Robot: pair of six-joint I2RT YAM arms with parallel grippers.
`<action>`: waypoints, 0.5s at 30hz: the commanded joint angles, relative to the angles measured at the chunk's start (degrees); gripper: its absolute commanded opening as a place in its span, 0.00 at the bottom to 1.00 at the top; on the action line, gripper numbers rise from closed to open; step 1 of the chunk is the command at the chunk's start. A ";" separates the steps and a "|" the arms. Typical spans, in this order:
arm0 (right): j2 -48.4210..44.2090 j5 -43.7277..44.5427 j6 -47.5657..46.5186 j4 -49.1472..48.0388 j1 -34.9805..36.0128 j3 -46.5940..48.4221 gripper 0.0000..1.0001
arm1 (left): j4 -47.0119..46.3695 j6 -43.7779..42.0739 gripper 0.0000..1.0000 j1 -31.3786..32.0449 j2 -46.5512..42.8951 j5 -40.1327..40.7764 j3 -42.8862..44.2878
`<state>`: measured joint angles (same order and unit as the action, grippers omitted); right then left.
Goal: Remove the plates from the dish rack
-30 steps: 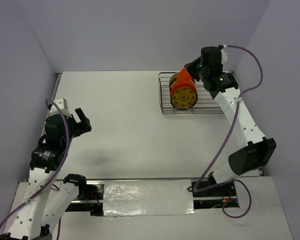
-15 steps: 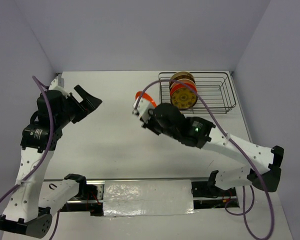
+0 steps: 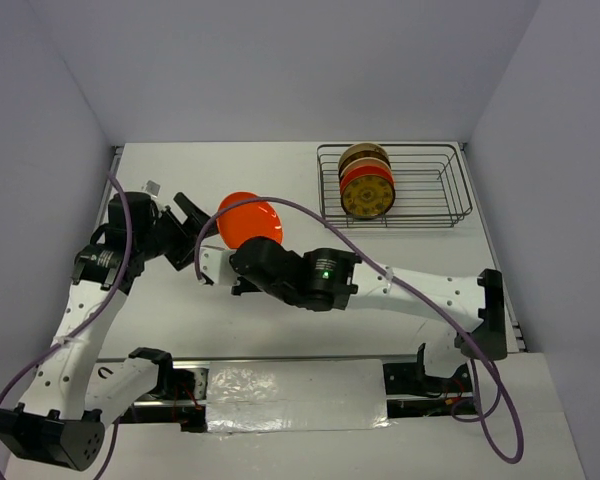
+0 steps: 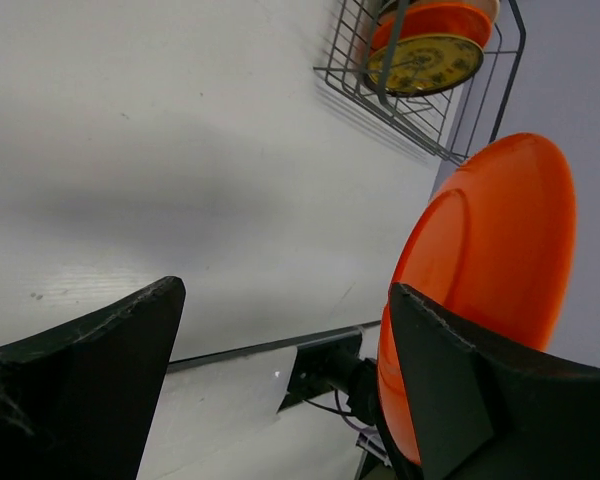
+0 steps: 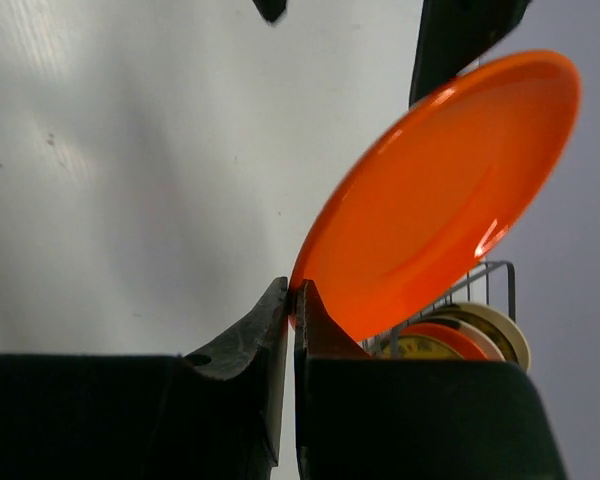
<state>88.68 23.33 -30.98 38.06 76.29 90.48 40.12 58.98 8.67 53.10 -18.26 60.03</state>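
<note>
1 plain orange plate (image 5: 440,190) is out of the dish rack (image 3: 430,200), so the unloading is under way but not far along. The right gripper (image 5: 292,295) is clamped on the lower rim of that plate and holds it tilted in the air over the left half of the table (image 3: 280,170), well apart from the rack. The left gripper (image 4: 285,300) has its jaws spread wide with nothing between them. One finger (image 4: 450,400) sits just beside the plate's edge, which looks like a handover being set up. No plate lies on the table yet.

In the rack at least 3 plates stand on edge, packed together at its left end: a cream one (image 3: 363,153) at the back, a second orange one (image 3: 365,173), and a yellow one with a dark brown pattern (image 3: 368,197) in front.

Those plates overlap, so the count behind the front one is uncertain. From above, the right arm covers its own fingertips. Whether the left finger touches the held plate cannot be told.
</note>
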 commanded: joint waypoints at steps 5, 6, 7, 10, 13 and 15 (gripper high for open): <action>-0.71 6.54 -1.54 -1.42 0.26 1.99 0.00 | 4.34 0.52 0.97 0.04 -2.91 12.09 2.46; -0.62 6.72 -1.36 -0.46 0.09 2.16 0.00 | 4.79 0.70 0.98 0.03 -3.18 13.41 2.37; -0.62 6.64 -1.27 -0.01 -0.18 2.07 0.00 | 4.88 0.96 0.98 0.03 -3.44 15.52 2.37; -1.49 6.64 -1.71 -0.09 -0.36 -0.12 0.00 | 4.97 1.83 1.00 0.03 -4.58 17.38 2.46; -1.59 7.16 -1.54 -0.36 -0.44 -2.14 0.00 | 3.65 3.15 1.00 0.03 -5.90 18.08 2.37; -1.50 7.34 -1.28 -0.53 -0.35 -2.93 0.00 | 1.30 3.94 0.99 0.03 -7.39 18.09 1.85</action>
<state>89.36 28.73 -31.64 39.07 75.96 88.38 44.91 60.82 8.67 47.68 -2.35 60.25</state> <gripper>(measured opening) 0.081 0.994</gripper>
